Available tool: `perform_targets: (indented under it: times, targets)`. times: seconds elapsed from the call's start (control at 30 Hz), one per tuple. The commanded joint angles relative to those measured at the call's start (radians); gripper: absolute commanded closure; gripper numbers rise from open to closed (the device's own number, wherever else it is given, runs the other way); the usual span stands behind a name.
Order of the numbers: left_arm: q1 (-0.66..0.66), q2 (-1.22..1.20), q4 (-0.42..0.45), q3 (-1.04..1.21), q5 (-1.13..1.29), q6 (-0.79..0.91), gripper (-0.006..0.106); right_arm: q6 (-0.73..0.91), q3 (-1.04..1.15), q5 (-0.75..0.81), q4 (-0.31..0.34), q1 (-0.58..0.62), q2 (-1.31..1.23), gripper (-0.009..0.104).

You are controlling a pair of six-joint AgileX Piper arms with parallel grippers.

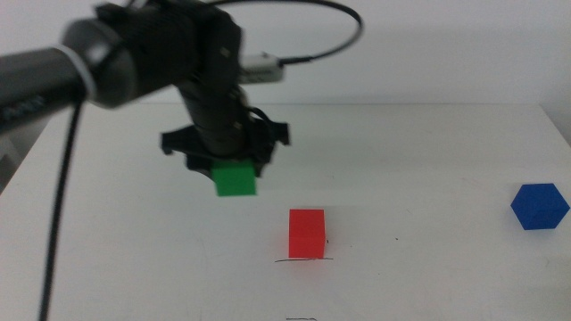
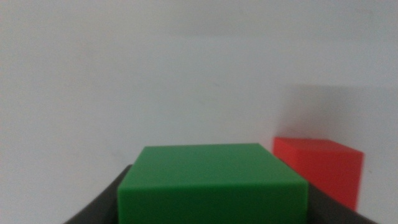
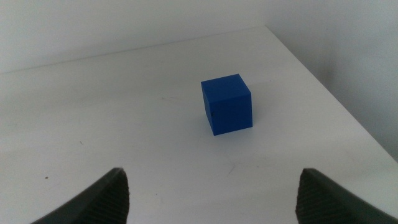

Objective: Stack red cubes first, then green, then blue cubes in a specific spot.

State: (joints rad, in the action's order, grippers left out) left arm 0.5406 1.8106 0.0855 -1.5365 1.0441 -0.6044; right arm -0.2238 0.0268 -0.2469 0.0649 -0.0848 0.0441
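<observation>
Closest to the overhead camera is a faint pen mark at the near table edge, and just beyond it the short thin black pen stroke point(image 1: 303, 260) that marks the stacking spot on the white tabletop point(image 1: 428, 178). On that stroke sits the small matte bright red cube point(image 1: 307, 234), so the base of the stack looks to be in place.

Up and to the left of it, the left gripper point(image 1: 234, 175) hangs in the air with its dark jaws clamped on the small matte green cube point(image 1: 235, 178), which is clear of the table. From the left wrist camera the green cube point(image 2: 211, 183) fills the foreground, with the red cube point(image 2: 320, 168) off to one side and farther out, so the two are not lined up.

To do this step well, I'd say the arm should carry the green cube sideways until it is squarely over the red one, keep it high enough not to clip the red cube's top edge, match the faces, then lower straight down and let go only once it rests flat.

Far to the right lies the small matte deep blue cube point(image 1: 539, 206), well apart. The right gripper point(image 3: 211, 199) waits near it, jaws spread wide, holding nothing, the blue cube point(image 3: 227, 104) ahead of it.
</observation>
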Motion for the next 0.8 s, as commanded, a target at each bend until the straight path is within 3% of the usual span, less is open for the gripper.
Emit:
perform_targets:
  times: [0.0, 0.33, 0.77]
  targets:
    - [0.053, -0.041, 0.022, -0.020, -0.046, -0.059, 0.093, 0.010, -0.010, 0.071, 0.005, -0.005, 0.008, 0.014]
    - [0.167, 0.087, -0.029, -0.125, -0.061, -0.111, 0.093, 0.010, -0.010, 0.071, 0.005, -0.005, 0.008, 0.014]
    - [0.177, 0.155, -0.073, -0.174, -0.021, -0.103, 0.093, 0.010, -0.010, 0.071, 0.005, -0.005, 0.008, 0.014]
